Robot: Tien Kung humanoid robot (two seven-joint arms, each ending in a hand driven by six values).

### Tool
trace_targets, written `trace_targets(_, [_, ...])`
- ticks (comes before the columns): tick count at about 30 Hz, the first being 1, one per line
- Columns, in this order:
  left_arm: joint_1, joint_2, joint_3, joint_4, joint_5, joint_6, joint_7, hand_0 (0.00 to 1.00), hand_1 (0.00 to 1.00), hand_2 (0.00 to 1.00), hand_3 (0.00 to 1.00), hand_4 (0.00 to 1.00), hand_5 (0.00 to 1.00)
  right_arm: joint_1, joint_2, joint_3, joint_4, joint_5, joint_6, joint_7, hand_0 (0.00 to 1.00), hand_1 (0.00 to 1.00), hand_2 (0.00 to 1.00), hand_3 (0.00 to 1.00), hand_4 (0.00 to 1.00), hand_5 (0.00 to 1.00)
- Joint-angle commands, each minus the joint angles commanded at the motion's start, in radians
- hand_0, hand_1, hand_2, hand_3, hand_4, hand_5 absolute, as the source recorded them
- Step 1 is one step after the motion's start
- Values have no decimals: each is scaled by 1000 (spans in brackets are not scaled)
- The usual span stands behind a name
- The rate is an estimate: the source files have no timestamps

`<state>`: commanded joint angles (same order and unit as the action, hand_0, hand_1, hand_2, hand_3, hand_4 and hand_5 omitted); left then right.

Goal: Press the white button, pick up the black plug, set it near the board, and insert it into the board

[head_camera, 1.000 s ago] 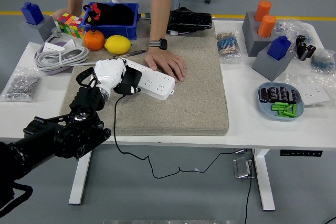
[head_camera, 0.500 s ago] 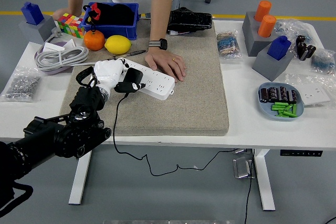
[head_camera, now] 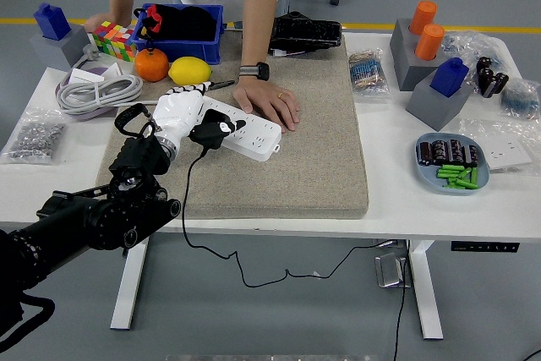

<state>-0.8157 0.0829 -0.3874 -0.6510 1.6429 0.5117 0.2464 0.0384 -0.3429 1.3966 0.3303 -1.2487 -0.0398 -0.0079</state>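
A white power strip [head_camera: 245,129], the board, lies slanted on the beige mat [head_camera: 287,158]. My left hand [head_camera: 182,114], white with a black arm, is open at the black plug [head_camera: 211,133], which lies on top of the strip's left half. The plug's black cable [head_camera: 188,200] hangs over the table's front edge. A person's hand [head_camera: 269,101] presses on the strip's far right end. I cannot make out the white button. My right hand is out of view.
An orange [head_camera: 152,65], a lemon [head_camera: 189,71], a blue bin [head_camera: 179,33] and a coiled grey cable [head_camera: 97,92] lie behind my hand. A blue dish [head_camera: 452,166] and grey blocks [head_camera: 435,90] stand at the right.
My left hand has opened and moved up, while the plug has stayed on the strip. The person's hand has stayed put.
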Motion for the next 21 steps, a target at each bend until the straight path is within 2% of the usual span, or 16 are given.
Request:
trace_targets(3, [19,23,-46,-51,9,-1,-7,963,998,998,998,998,998,1,0,0,1,-1,0,0,739,613,578,588,643,340])
trace_targets(4, [27,34,-62,-73,12,3,-16,941,968,987,998,998,917,1,0,0,1,0,0,0,740,613,578,588,644,339])
trace_targets(5, [40,50,-83,-98,14,7,-28,941,968,987,998,998,917,1,-1,0,1,-1,0,0,740,613,578,588,644,339])
trace_targets(8, [77,97,-150,-188,1,25,-90,941,968,987,998,998,917,1,-2,2,1,-2,-1,0,740,613,578,588,644,339])
trace_targets(9, [100,121,-181,-223,-24,12,-124,941,968,987,998,998,917,0,-3,3,1,-2,-1,0,740,613,578,588,644,339])
trace_targets(10, [116,138,-207,-252,-33,7,-150,802,779,767,826,694,2,-1,-4,4,1,-3,-2,1,740,613,578,588,644,337])
trace_targets(13, [156,185,-258,-334,-34,0,-197,802,779,767,826,694,2,-4,-4,7,1,-4,-2,1,740,613,578,588,644,337])
trace_targets(15, [175,220,-264,-384,-26,-11,-237,802,779,767,826,694,2,-6,-4,8,1,-4,-3,0,740,613,578,588,644,337])
trace_targets(16, [179,233,-257,-399,-19,-15,-251,782,722,638,674,581,2,-6,-4,8,2,-4,-3,0,739,613,578,588,644,336])
trace_targets(17, [182,249,-244,-415,-22,-20,-269,782,722,638,674,581,2,-6,-5,8,2,-4,-3,0,739,613,578,588,644,336])
trace_targets(21, [191,277,-216,-437,-38,-46,-291,782,722,638,674,581,2,-5,-5,5,4,-3,-3,1,739,613,578,588,644,336])
